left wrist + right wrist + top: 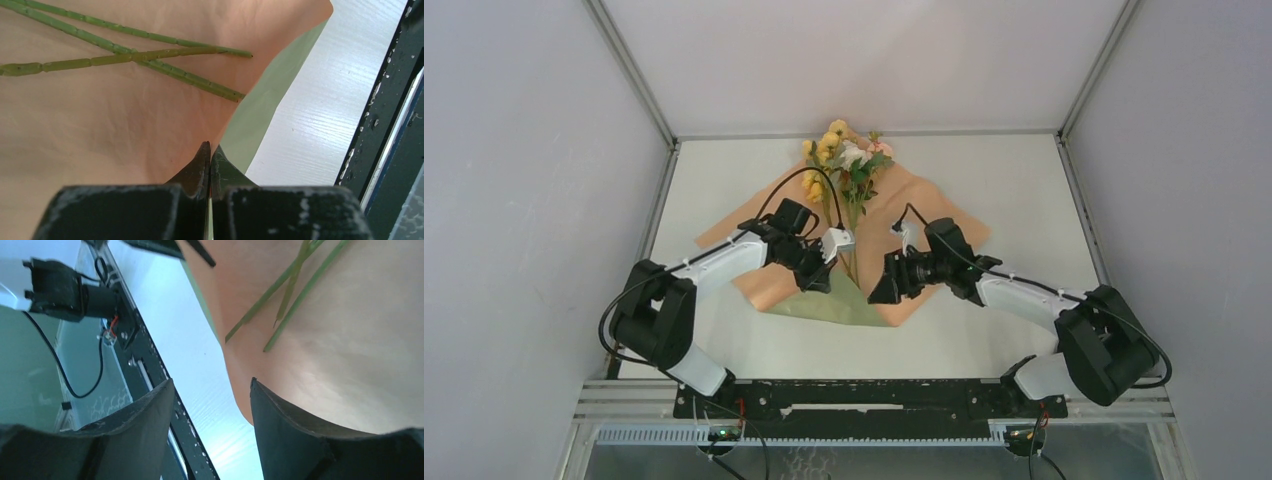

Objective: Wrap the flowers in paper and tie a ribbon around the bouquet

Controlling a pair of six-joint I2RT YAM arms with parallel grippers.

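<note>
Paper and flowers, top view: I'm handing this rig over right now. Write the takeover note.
Left claw: shut on the paper at its near corner, which is folded up with the olive side showing.
Right claw: open beside the paper's near right edge, holding nothing.
Flowers: lying on the peach side, blooms at the far corner, stems pointing toward the near corner.
Done: flowers laid on paper, first fold started.
Left: wrap into a cone, then tie the ribbon; no ribbon in view.
</note>
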